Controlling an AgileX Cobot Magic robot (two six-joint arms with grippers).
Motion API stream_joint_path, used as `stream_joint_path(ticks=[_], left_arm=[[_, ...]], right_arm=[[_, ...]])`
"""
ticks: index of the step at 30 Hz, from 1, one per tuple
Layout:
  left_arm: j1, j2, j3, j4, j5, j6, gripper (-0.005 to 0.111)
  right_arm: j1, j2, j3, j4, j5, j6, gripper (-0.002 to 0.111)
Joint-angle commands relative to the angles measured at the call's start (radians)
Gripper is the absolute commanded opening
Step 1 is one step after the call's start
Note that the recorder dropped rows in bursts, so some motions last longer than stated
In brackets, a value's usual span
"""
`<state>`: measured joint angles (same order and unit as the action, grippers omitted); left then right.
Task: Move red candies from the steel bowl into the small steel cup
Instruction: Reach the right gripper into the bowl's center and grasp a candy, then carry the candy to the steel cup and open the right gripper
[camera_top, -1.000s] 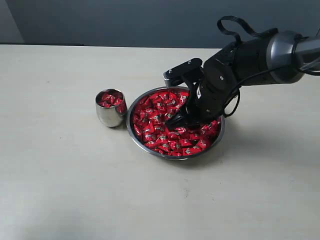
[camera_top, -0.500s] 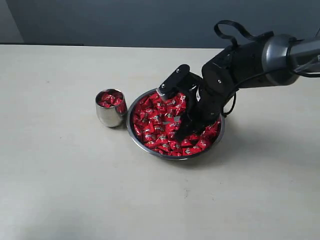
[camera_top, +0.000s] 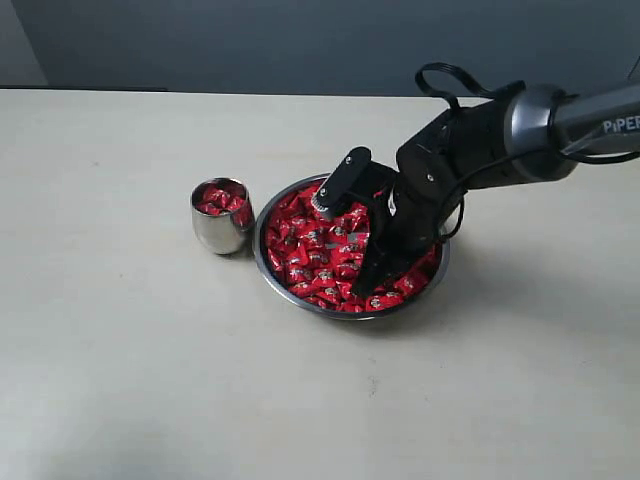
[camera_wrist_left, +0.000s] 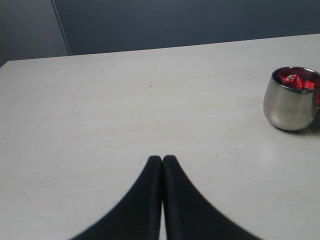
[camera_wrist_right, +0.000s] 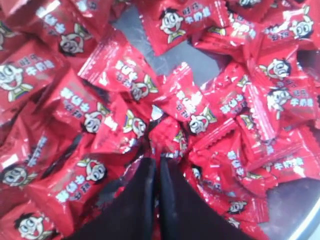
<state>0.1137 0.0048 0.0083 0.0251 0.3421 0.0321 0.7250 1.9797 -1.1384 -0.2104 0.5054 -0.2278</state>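
Note:
The steel bowl (camera_top: 262, 262) sits mid-table, heaped with red candies (camera_top: 310, 250). My right gripper (camera_top: 366, 284) points steeply down into the heap on the bowl's right side. In the right wrist view its black fingertips (camera_wrist_right: 159, 161) are pressed almost together, pinching a red candy (camera_wrist_right: 166, 139) among the others; bare steel of the bowl (camera_wrist_right: 295, 200) shows at the corner. The small steel cup (camera_top: 220, 228) stands just left of the bowl with a few candies (camera_wrist_left: 295, 80) inside. My left gripper (camera_wrist_left: 162, 159) is shut and empty over bare table, well away from the cup (camera_wrist_left: 290, 102).
The pale tabletop (camera_top: 130, 340) stretches around bowl and cup, with a dark wall (camera_top: 250, 40) behind its far edge. The right arm (camera_top: 520, 130) reaches in from the right above the bowl's far rim. The left arm is outside the exterior view.
The right gripper has tipped more steeply and sunk into the candies toward the bowl's near right side. Bowl, cup and left gripper have not moved.

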Motion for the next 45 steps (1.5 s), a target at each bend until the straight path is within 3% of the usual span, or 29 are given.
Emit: stream_joint_path(ticks=[1, 17, 23, 28, 38, 45], left_arm=[[-0.005, -0.005, -0.008, 0.002, -0.005, -0.003, 0.0], [-0.005, -0.005, -0.008, 0.002, -0.005, -0.003, 0.0], [-0.005, -0.005, -0.008, 0.002, -0.005, -0.003, 0.0], [-0.005, -0.005, -0.008, 0.002, -0.005, -0.003, 0.0], [-0.005, -0.005, -0.008, 0.002, -0.005, -0.003, 0.0], [-0.005, -0.005, -0.008, 0.002, -0.005, -0.003, 0.0]], right_arm=[[-0.006, -0.012, -0.004, 0.001, 0.013, -0.005, -0.001], [-0.006, -0.126, -0.004, 0.04, 0.057, -0.005, -0.001], [-0.004, -0.169, -0.004, 0.16, 0.017, -0.005, -0.001], [0.027, -0.196, -0.012, 0.342, -0.148, -0.026, -0.001], [0.1, -0.027, -0.305, 0.664, -0.024, -0.202, -0.001], [0.103, 0.109, -0.465, 0.729, 0.055, -0.224, -0.001]])
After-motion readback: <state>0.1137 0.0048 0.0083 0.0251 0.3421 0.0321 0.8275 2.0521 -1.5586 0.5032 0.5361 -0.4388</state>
